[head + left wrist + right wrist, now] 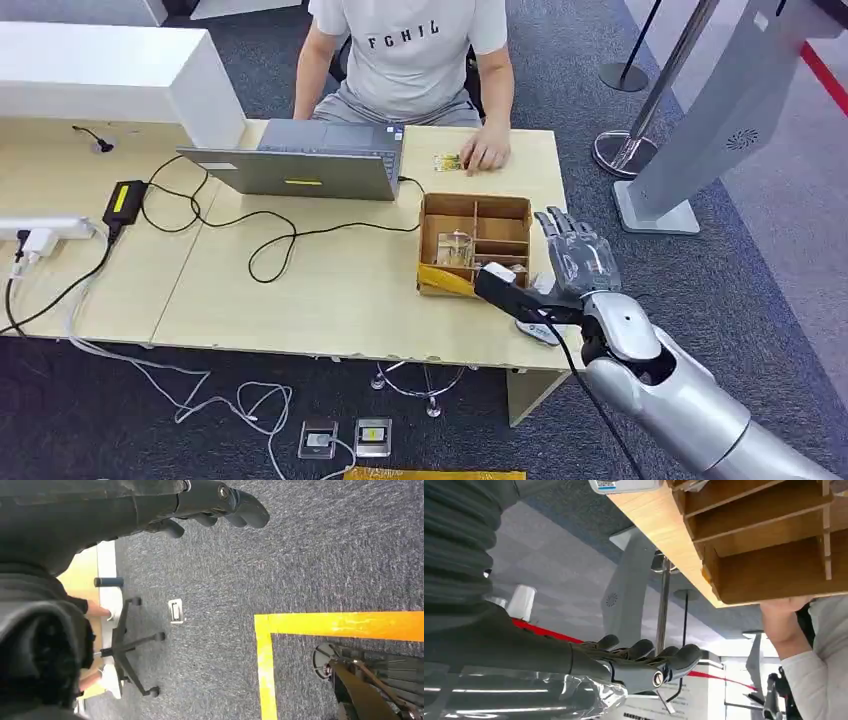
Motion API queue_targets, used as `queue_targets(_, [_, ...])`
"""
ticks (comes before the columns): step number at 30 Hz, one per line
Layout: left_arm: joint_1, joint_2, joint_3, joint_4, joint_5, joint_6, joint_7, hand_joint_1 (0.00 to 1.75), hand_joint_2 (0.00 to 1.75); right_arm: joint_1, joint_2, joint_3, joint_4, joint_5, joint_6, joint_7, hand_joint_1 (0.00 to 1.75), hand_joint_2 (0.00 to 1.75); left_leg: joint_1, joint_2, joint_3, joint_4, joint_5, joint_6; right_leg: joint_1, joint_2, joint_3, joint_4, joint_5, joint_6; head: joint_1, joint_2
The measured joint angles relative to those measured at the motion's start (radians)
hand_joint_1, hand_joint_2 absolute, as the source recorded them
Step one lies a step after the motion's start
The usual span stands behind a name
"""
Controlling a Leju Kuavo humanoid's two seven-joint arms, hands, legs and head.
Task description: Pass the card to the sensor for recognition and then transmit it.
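A small yellowish card lies on the far side of the table, with a seated person's hand resting on its edge. My right hand is raised beside the table's right edge, just right of a wooden compartment box; its fingers are spread and empty. In the right wrist view that hand hovers in the air beside the box. A white sensor device lies on the table corner under my right wrist, also seen as the white sensor. My left hand hangs over the carpet, holding nothing.
A grey laptop stands at the table's far middle, with black cables, a power brick and a white power strip to the left. A grey gate post and stanchion base stand right of the table.
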Motion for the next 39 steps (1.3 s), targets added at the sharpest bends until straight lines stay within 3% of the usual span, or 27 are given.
queue_targets(12, [-0.001, 0.003, 0.0, 0.0, -0.001, -0.003, 0.011, 0.0, 0.0, 0.025, 0.037, 0.029, 0.094, 0.047, -0.174, -0.044, 0.0, 1.75, 0.0, 0.0, 0.0, 0.0, 0.0, 0.0, 0.0, -0.001, 0.0, 0.0, 0.0, 0.0, 0.0, 0.0])
queue_targets(24, [-0.001, 0.006, 0.0, 0.0, -0.006, 0.006, -0.019, 0.0, 0.0, 0.03, 0.099, 0.019, 0.199, 0.053, -0.244, -0.055, 0.0, 1.75, 0.0, 0.0, 0.0, 0.0, 0.0, 0.0, 0.0, -0.001, 0.0, 0.0, 0.0, 0.0, 0.0, 0.0])
queue_targets(39, [-0.001, 0.006, 0.0, 0.0, -0.009, 0.0, 0.0, 0.0, 0.0, 0.039, 0.173, -0.004, 0.305, 0.07, -0.275, -0.107, 0.0, 1.75, 0.0, 0.0, 0.0, 0.0, 0.0, 0.0, 0.0, -0.001, 0.0, 0.0, 0.0, 0.0, 0.0, 0.0])
